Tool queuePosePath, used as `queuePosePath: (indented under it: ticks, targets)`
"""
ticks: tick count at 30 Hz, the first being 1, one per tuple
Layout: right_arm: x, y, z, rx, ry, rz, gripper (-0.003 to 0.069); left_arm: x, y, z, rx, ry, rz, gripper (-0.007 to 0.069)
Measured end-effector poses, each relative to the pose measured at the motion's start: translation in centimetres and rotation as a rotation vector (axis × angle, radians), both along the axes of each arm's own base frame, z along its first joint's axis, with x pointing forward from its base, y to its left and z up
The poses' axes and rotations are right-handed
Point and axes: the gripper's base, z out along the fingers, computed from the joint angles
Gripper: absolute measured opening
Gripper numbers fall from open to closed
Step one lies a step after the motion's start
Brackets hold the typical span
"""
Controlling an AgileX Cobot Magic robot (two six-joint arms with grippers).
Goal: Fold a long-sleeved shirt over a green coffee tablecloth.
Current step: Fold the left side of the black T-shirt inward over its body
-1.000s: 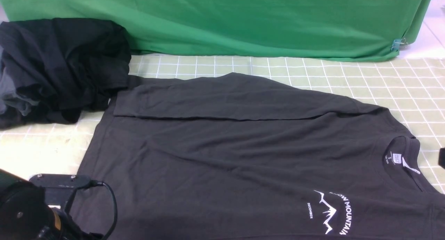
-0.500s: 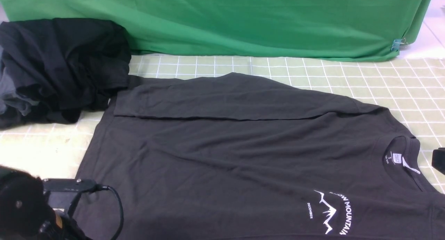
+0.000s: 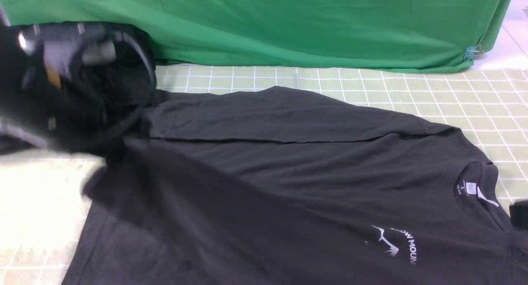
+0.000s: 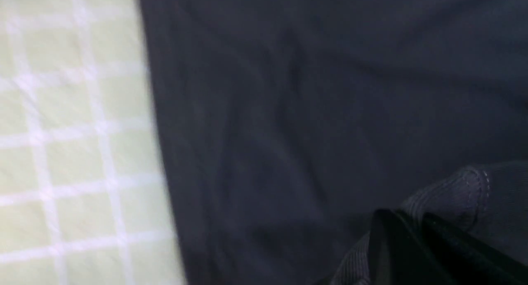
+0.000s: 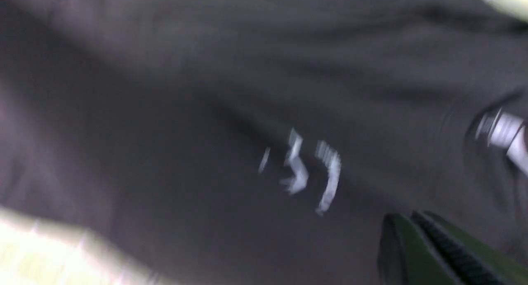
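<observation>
The dark charcoal long-sleeved shirt [image 3: 288, 173] lies spread on the pale green grid tablecloth [image 3: 453, 91], collar to the right. One sleeve is folded flat along its far edge. A second sleeve stretches as a dark band across the body and covers part of the white lettering [image 3: 406, 243]. My left gripper [image 3: 82, 140], blurred at the upper left, is shut on that sleeve's ribbed cuff [image 4: 458, 190]; its jaws [image 4: 406, 217] pinch the ribbing. My right gripper [image 3: 519, 214] shows at the right edge beside the collar. Its green jaws [image 5: 406, 217] are pressed together above the lettering [image 5: 313, 169], no cloth showing between the tips.
A bulky pile of black and grey garments [image 3: 123, 78] sits at the back left, partly behind my left arm. A plain bright green backdrop cloth [image 3: 288, 25] hangs across the back, with a clip [image 3: 472, 52] at its right corner.
My left arm has swung fast from the near left corner up to the back left, carrying the sleeve cuff. The sleeve now stretches over the body and part of the lettering. The right gripper dropped slightly.
</observation>
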Motion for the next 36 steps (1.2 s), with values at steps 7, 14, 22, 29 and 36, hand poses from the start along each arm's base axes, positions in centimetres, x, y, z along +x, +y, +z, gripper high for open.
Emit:
queuePosePath:
  ticks: [7,14,22,29,36]
  targets:
    - [2.6,1.0,0.4,-0.109,0.207,0.122,0.0016,7.5,2.2,-4.0,0.059,0.056,0.038,0.0012]
    - [4.1,3.6,-1.5,-0.110,0.321,0.259,0.0122,9.6,2.0,-7.9,0.087,0.154,0.006,0.0012]
    - [4.3,11.4,-5.2,-0.207,0.328,0.504,0.0340,9.7,2.1,-8.0,0.104,0.152,0.001,0.0012]
    - [4.8,16.3,-11.2,-0.359,0.386,0.579,0.0460,9.7,2.1,-8.0,0.105,0.150,0.001,0.0012]
    - [5.8,17.4,-13.7,-0.369,0.385,0.562,0.0451,9.7,2.1,-8.0,0.104,0.149,0.003,0.0012]
